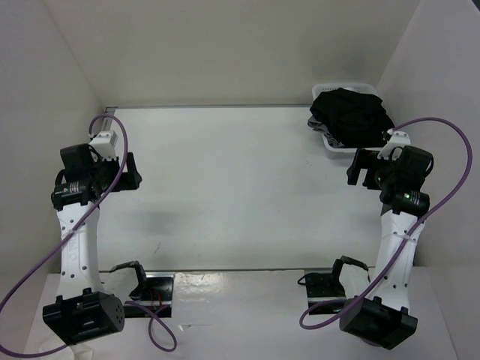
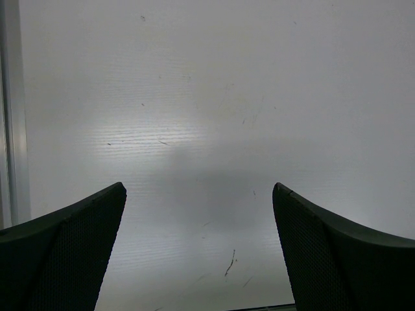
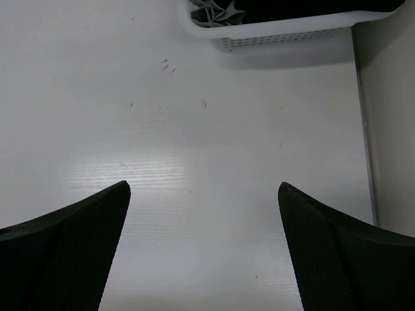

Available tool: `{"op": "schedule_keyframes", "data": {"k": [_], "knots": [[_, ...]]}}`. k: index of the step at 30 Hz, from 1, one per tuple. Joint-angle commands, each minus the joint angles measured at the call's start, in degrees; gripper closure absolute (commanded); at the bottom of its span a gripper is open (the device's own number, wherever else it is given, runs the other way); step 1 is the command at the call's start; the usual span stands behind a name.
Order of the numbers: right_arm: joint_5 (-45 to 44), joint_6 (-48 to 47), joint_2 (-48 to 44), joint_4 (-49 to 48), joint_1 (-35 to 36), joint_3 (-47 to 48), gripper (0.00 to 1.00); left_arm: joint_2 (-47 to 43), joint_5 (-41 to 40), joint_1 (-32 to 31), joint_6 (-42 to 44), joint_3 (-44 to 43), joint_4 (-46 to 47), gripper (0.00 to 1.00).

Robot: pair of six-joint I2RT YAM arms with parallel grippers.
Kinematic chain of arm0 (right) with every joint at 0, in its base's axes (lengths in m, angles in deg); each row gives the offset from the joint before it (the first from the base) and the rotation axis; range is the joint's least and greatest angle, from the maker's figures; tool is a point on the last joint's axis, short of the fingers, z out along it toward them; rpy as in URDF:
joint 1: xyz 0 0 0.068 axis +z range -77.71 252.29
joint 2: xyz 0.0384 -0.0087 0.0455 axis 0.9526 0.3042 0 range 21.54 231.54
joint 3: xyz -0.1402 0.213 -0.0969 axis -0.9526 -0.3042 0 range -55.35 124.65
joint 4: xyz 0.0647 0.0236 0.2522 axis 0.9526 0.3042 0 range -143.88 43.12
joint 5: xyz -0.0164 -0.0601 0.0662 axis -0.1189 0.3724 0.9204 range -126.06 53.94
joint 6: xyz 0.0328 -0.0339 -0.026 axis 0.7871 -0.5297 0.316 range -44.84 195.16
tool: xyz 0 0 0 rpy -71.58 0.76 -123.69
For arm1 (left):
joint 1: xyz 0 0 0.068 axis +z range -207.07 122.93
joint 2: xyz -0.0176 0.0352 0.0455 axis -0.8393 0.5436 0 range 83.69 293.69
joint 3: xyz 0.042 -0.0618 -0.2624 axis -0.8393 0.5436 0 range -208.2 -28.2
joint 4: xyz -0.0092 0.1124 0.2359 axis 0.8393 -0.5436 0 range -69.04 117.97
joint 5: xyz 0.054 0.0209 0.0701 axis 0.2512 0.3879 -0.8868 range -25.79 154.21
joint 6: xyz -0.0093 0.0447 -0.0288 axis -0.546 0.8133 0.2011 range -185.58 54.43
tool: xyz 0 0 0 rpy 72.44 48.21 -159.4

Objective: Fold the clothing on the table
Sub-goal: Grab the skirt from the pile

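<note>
The clothing is a black heap lying in a white basket at the far right corner of the table. In the right wrist view only its dark edge shows above the basket's rim. My right gripper hovers just in front of the basket, open, with nothing between its fingers. My left gripper hangs over the table's left side, far from the clothing, also open and empty.
White walls enclose the table on the left, back and right. A metal rail runs along the right edge, and another along the left. Some grey fabric also lies in the basket.
</note>
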Motion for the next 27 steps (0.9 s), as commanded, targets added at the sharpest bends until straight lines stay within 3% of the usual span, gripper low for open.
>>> {"op": "schedule_keyframes", "data": {"k": [1, 21, 27], "knots": [[1.0, -0.3, -0.9, 0.3, -0.3, 0.0, 0.01, -0.9, 1.7, 0.4, 1.1, 0.2, 1.0, 0.0], [4.1, -1.4, 1.3, 1.4, -0.3, 0.5, 0.01, 0.7, 1.7, 0.4, 1.6, 0.2, 0.5, 0.0], [-3.3, -1.4, 12.1, 0.9, 8.3, 5.3, 0.01, 4.6, 1.1, 0.4, 2.2, -1.5, -1.2, 0.0]]}}
